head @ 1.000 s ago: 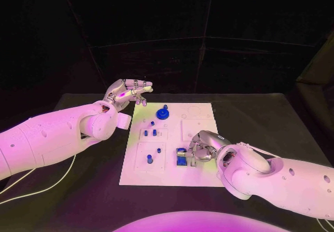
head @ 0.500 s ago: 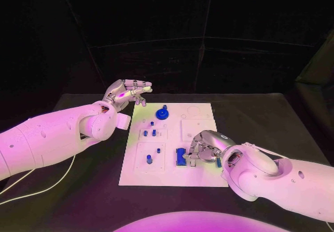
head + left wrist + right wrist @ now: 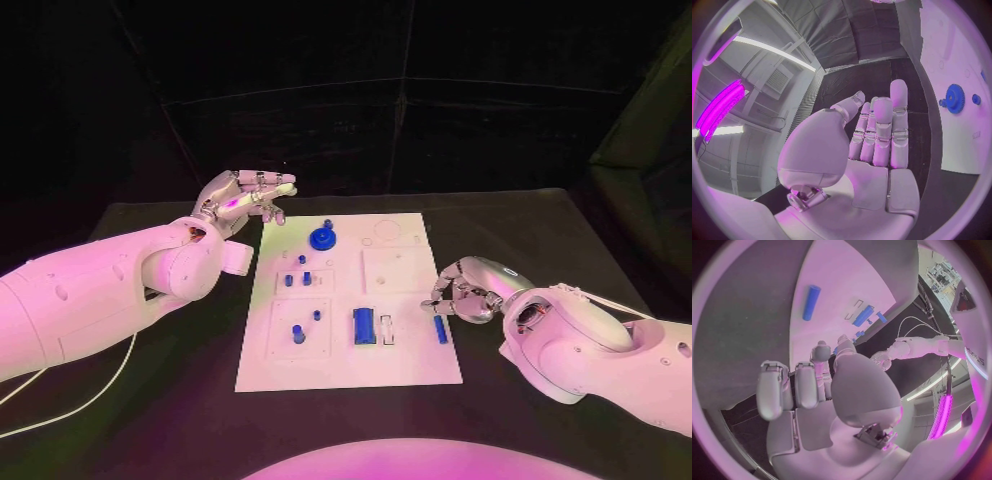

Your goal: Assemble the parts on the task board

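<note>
The white task board [image 3: 408, 360] lies in the middle of the black table. A blue gear [image 3: 325, 238] stands at its far end, also seen in the left wrist view [image 3: 954, 97]. Small blue pegs [image 3: 297, 279] stand in the left column. A blue block [image 3: 364, 326] and a slim blue bar [image 3: 440, 330] lie near the front right; the right wrist view shows this bar [image 3: 811, 302] and block [image 3: 862, 316] on the board [image 3: 848, 275]. My right hand [image 3: 469, 290] hovers just right of the bar, fingers half curled, holding nothing. My left hand [image 3: 245, 195] is raised past the board's far left corner, fingers extended, empty.
Bare black table surrounds the board [image 3: 961, 140] on all sides. A white cable [image 3: 87, 385] trails over the table under my left arm. Dark curtains close off the back.
My right hand has pulled away from the blue block toward the board's right edge, leaving the blue bar lying free. The head camera has shifted a little. My left hand has stayed put.
</note>
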{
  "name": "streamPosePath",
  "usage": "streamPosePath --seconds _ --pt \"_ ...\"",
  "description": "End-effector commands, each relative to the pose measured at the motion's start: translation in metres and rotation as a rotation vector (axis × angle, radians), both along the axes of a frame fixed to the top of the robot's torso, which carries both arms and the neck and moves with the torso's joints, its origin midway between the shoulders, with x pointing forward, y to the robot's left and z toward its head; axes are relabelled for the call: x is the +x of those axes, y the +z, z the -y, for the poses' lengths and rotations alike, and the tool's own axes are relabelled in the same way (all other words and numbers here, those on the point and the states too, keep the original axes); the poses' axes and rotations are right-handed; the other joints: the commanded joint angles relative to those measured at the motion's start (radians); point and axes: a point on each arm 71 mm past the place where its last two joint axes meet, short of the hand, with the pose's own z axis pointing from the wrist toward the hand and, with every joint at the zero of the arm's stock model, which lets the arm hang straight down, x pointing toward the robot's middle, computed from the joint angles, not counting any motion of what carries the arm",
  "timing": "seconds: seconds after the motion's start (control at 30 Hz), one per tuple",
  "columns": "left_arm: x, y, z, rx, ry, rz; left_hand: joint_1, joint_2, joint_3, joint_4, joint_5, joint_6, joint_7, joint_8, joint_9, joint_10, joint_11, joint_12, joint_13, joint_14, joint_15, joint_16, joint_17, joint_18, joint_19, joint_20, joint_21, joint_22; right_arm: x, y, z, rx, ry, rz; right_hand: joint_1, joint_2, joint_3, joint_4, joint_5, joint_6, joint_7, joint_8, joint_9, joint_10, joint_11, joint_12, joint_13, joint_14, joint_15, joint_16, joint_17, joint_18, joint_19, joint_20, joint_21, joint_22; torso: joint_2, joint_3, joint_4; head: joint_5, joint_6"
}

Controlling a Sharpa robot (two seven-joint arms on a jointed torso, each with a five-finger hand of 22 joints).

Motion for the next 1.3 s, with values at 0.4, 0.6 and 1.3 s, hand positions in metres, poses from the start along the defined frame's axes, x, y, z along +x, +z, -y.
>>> streamPosePath --seconds 0.4,0.6,1.3 --pt "-0.001 0.001 0.000 -0.010 -0.005 0.006 -0.001 0.010 -0.006 0.001 0.000 -0.003 0.001 0.003 0.000 -0.004 0.000 0.006 0.002 -0.005 0.001 -0.004 -0.001 0.014 -0.002 0.000 -0.005 -0.001 0.004 -0.010 0.006 -0.173 0.058 -0.048 0.006 -0.011 -0.022 0.011 0.002 0.016 -0.002 -0.011 -0.004 -0.009 0.004 -0.022 -0.016 0.045 0.006 -0.004 -0.009 0.000 0.002 0.007 -0.002 0.123 -0.001 0.0008 -0.0111 -0.002 -0.009" --pt "-0.001 0.001 -0.001 -0.009 -0.005 0.006 -0.001 0.010 -0.006 0.001 0.000 -0.003 0.001 0.003 0.000 -0.004 0.000 0.006 0.002 -0.005 0.001 -0.004 -0.001 0.014 -0.002 0.000 -0.005 -0.001 0.001 -0.014 0.002 -0.199 0.072 -0.083 0.002 -0.014 -0.030 0.018 -0.002 0.019 -0.002 -0.017 -0.006 -0.016 0.004 -0.039 -0.028 0.043 0.007 -0.009 -0.015 0.001 0.000 0.007 -0.005 0.120 0.000 0.0004 -0.0107 -0.003 -0.010" --pt "-0.001 0.000 -0.002 -0.008 -0.003 0.002 -0.001 0.010 -0.006 0.001 0.000 -0.003 0.001 0.003 0.000 -0.004 0.000 0.006 0.002 -0.005 0.001 -0.004 -0.001 0.014 -0.002 0.000 -0.005 -0.001 0.002 -0.029 -0.007 -0.281 0.090 -0.157 0.024 -0.017 -0.035 0.013 -0.003 0.020 0.000 -0.029 -0.009 -0.023 0.005 -0.055 -0.037 0.041 0.007 -0.015 -0.023 0.003 -0.006 0.007 -0.010 0.113 0.000 0.0003 -0.0099 -0.006 -0.011"
